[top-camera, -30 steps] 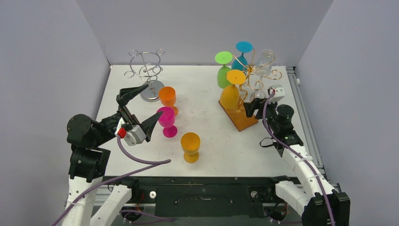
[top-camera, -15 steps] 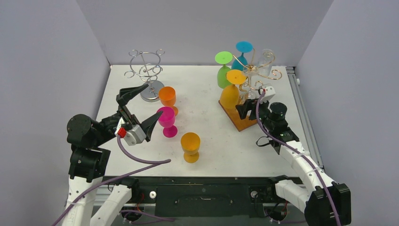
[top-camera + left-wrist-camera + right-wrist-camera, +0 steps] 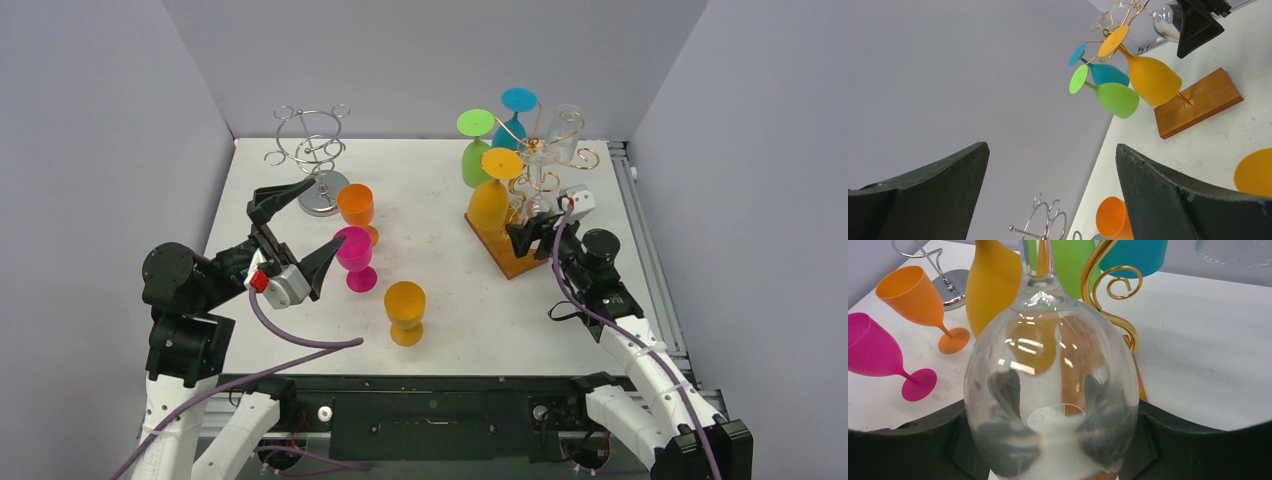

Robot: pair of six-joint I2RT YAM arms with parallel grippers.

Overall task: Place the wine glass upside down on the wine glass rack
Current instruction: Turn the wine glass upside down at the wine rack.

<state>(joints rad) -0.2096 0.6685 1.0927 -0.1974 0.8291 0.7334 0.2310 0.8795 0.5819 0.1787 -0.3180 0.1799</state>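
Observation:
My right gripper (image 3: 528, 232) (image 3: 1053, 440) is shut on a clear wine glass (image 3: 1048, 375), a finger on each side of the bowl. The glass is upside down, its stem rising beside a curl of the gold wire rack (image 3: 1110, 295) on a wooden base (image 3: 508, 252). In the top view the clear bowl (image 3: 538, 207) sits low at the rack's right side. A yellow glass (image 3: 488, 203), a green one (image 3: 474, 160), a blue one (image 3: 512, 128) and another clear one (image 3: 566, 120) hang upside down on the rack. My left gripper (image 3: 322, 215) (image 3: 1051, 147) is open and empty.
A silver wire rack (image 3: 318, 160) stands at the back left. Upright on the table are an orange glass (image 3: 355, 205), a pink glass (image 3: 353, 255) beside my left gripper's finger, and an amber glass (image 3: 405, 305) near the middle front.
My right gripper with the clear glass shifted slightly left, then back a little right, staying at the gold rack. The left arm has not moved.

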